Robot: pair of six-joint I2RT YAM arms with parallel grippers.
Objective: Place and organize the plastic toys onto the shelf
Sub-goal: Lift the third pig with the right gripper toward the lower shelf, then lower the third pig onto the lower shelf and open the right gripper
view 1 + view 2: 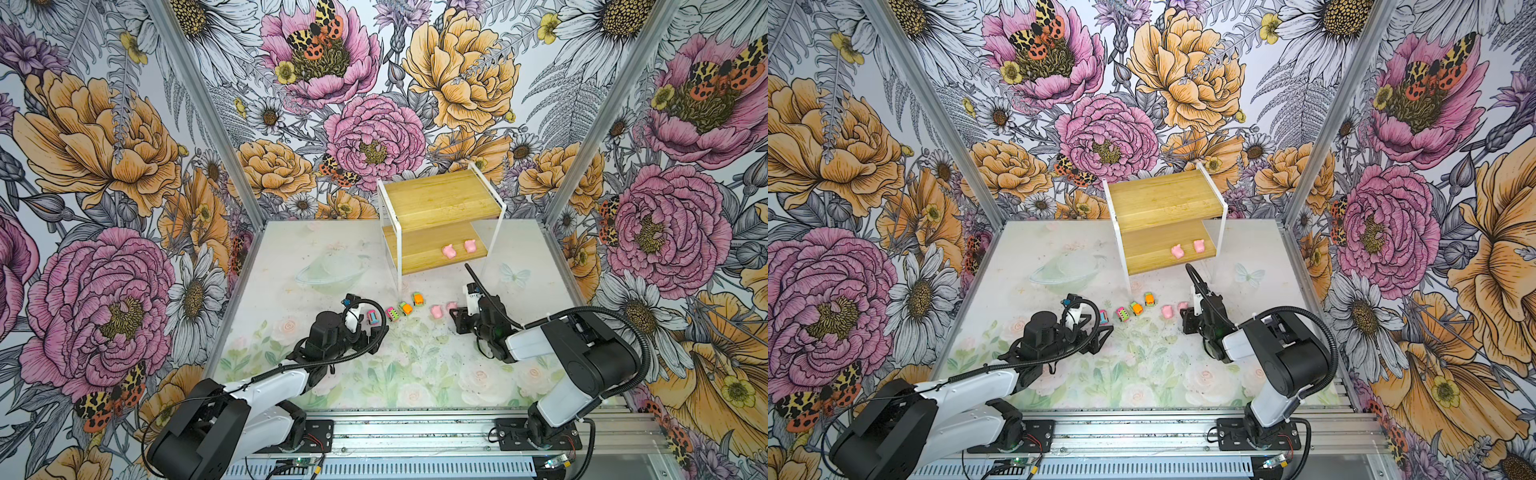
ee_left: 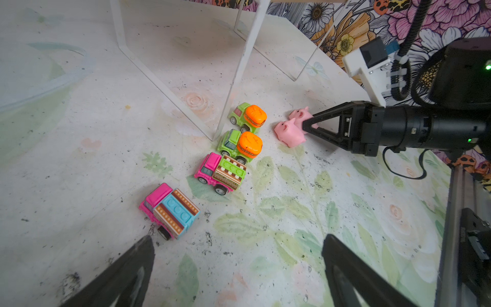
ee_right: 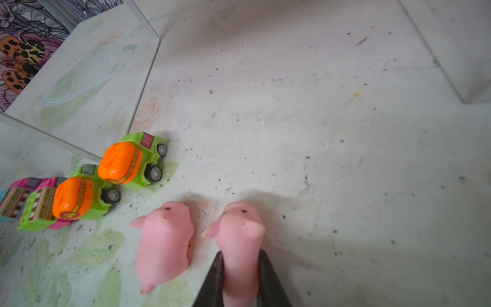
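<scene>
The shelf (image 1: 440,203) stands at the back, with two pink pigs (image 1: 449,251) (image 1: 470,245) on its lower board. On the table in front lies a row of toys: a pink car with blue trim (image 2: 170,210), a pink car with green trim (image 2: 220,172) and two orange-and-green cars (image 2: 240,144) (image 2: 248,117). Two more pigs sit side by side to their right. My right gripper (image 3: 240,263) is shut on the pig (image 3: 239,234) farther from the cars, which rests on the table. The other pig (image 3: 164,244) lies free beside it. My left gripper (image 2: 239,239) is open and empty, just short of the blue-trimmed car.
The shelf's thin white frame legs (image 2: 233,77) come down to the table right behind the orange-and-green cars. Flowered walls (image 1: 124,166) close in the table on three sides. A metal rail (image 1: 415,432) with both arm bases runs along the front edge.
</scene>
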